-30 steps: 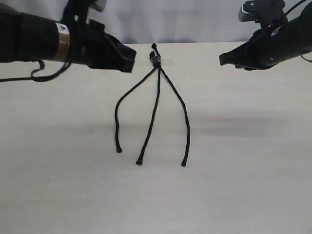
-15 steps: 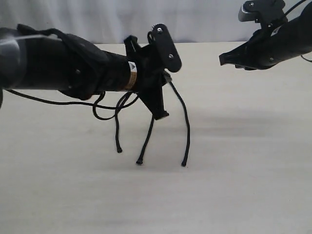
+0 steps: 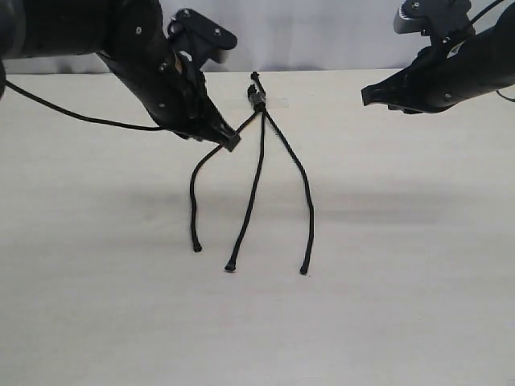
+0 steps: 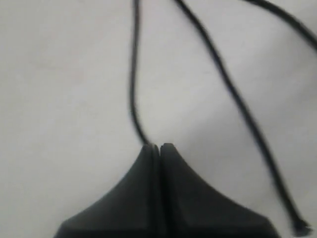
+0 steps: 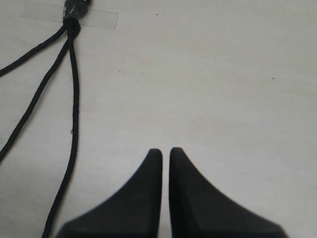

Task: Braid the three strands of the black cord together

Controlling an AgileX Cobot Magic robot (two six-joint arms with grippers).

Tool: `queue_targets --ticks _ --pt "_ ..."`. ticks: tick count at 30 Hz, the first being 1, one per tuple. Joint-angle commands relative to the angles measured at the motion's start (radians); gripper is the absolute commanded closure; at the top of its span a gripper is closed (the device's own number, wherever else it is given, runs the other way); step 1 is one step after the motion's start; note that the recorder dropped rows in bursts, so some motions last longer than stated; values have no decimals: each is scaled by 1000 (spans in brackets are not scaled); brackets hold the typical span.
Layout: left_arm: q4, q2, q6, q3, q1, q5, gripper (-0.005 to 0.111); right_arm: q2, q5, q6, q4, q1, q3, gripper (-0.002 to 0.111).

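The black cord lies on the pale table, its knot held under a clear tape strip. From the knot three strands fan toward the front: left, middle and right. They lie apart, uncrossed, each ending in a knobbed tip. My left gripper is shut, its tip hanging over the upper part of the left strand. In the left wrist view that strand runs up to the closed tip and vanishes beneath it. My right gripper hovers shut and empty, right of the knot.
The left arm's smooth black cable trails over the table's back left. A light curtain hangs behind the table's far edge. In the right wrist view, bare tabletop lies in front of the right gripper.
The left arm swept from the back left across the cord, then drew back, and its tip now hangs over the left strand. The right arm and the strands' ends have not moved.
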Motion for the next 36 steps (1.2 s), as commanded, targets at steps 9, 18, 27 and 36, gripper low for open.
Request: queue_targets --ticks 9,18,27,36 --pt "-323 227 196 -13 -39 -88 58 -5 0 -9 2 -4 -3 104" --pt "-317 293 234 -13 -89 -139 55 -5 -3 -9 2 -4 -3 104" --pt "-261 325 297 -13 -115 -106 77 -5 -8 -9 2 -4 -3 104" --pt "-244 304 297 -59 -111 -60 107 -5 -11 -9 2 -4 -3 104"
